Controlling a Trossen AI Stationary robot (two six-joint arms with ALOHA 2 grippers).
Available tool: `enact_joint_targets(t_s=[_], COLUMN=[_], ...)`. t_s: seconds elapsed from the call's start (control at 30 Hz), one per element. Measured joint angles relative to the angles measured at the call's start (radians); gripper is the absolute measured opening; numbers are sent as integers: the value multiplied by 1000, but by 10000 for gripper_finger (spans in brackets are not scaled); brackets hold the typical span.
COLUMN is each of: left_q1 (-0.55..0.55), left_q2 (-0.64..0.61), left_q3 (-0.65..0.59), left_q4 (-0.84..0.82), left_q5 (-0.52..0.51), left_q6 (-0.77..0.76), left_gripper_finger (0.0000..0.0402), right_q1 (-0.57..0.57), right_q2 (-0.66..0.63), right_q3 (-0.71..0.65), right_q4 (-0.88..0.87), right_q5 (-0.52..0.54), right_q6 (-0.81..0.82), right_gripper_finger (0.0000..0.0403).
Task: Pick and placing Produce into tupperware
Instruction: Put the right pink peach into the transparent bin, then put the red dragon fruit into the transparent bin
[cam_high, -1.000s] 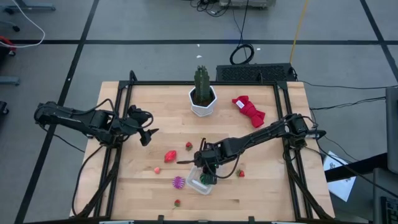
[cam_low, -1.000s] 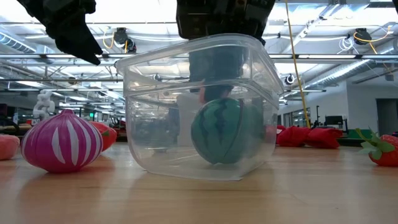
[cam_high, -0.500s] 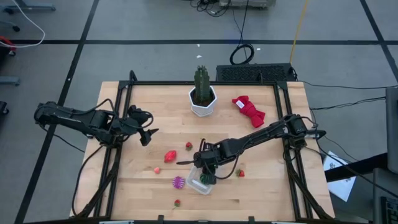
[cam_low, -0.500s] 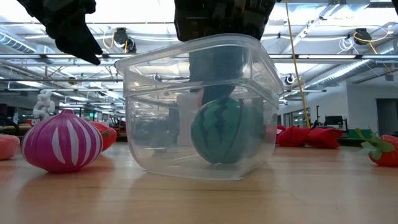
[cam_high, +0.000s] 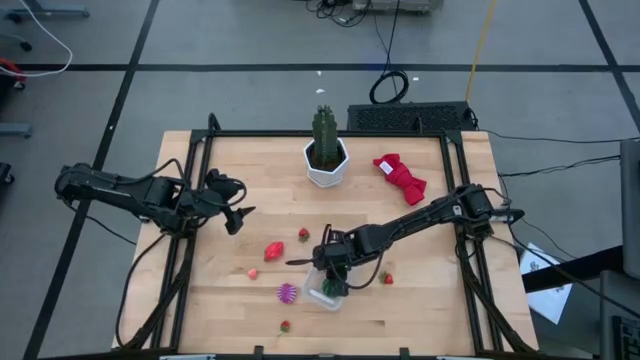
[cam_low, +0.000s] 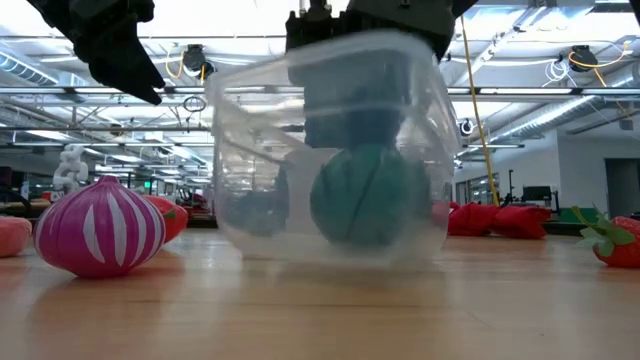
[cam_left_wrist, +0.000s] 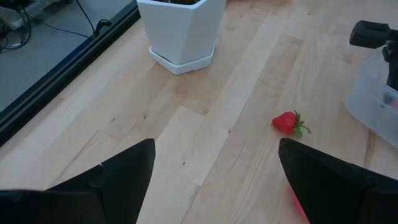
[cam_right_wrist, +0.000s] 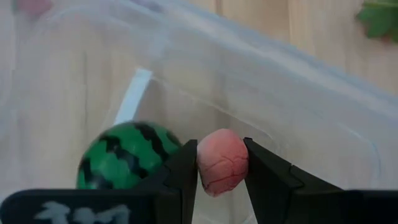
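Wooden table: right gripper clamps a pink piece inside the tupperware.
Release low beside the green striped ball; left gripper waits, fingers apart.

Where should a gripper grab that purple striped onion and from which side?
Grip the purple onion across its round belly, coming straight down from above: it sits upright and apart from the tupperware, and its pointed top leaves little to pinch. Its fluted sides should seat the jaws.

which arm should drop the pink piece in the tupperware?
Right. The right gripper already has its jaws shut on the pink piece, directly over the tupperware holding the watermelon ball. The left gripper waits open near the table's left edge.
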Motion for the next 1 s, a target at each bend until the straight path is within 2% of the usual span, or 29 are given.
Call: enact_joint_targets(t_s=[0.23, 0.47, 1.0], left_q1=[0, 0, 0], left_q2=[0, 0, 0], left_q3=[0, 0, 0], left_q4=[0, 0, 1], left_q5=[0, 0, 0], left_q6=[1, 1, -1], left_gripper_finger=[349, 349, 349], right_q1=[1, 0, 1], right_q2=[-3, -3, -31], right_q3=[6, 9, 10], right_q4=[6, 16, 49], right_q5=[-10, -84, -85], right_q6=[-26, -36, -80], right_gripper_finger=[107, 111, 193])
